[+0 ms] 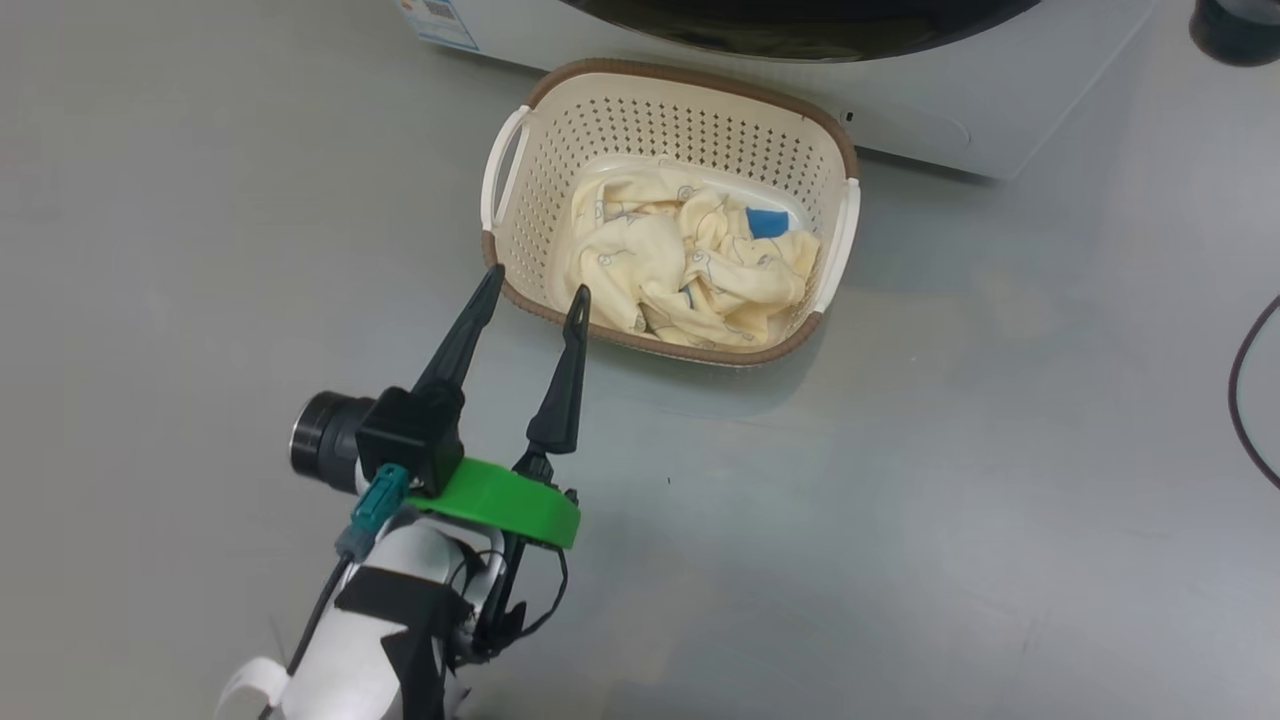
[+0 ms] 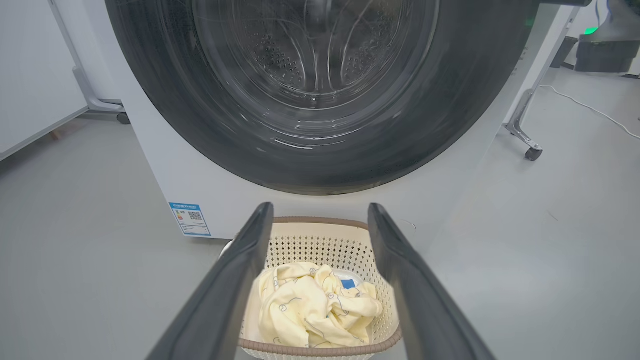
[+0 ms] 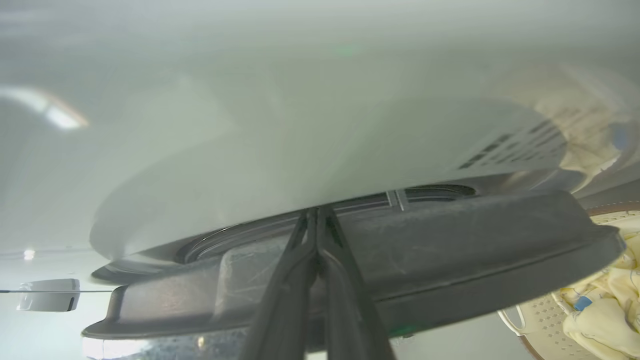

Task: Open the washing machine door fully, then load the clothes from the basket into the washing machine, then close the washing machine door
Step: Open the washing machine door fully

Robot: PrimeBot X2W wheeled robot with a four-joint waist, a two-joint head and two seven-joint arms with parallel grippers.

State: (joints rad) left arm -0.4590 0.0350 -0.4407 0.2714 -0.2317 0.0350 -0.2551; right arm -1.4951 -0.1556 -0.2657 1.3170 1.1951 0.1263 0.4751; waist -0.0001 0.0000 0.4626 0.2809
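Observation:
The cream basket stands on the floor right before the white washing machine, with the pale yellow clothes bundled inside. My left gripper hovers open over the basket's near left rim with nothing in it. Along its fingers I see the clothes, the basket and, above, the washing machine door, lying close against the machine's front. My right gripper is shut, its tips at the seam between the door's dark edge and the glossy white front.
A blue sticker is low on the washer's front. A castered metal leg and a white cable lie to the machine's right. A dark cable curves at the head view's right edge. A white panel stands left.

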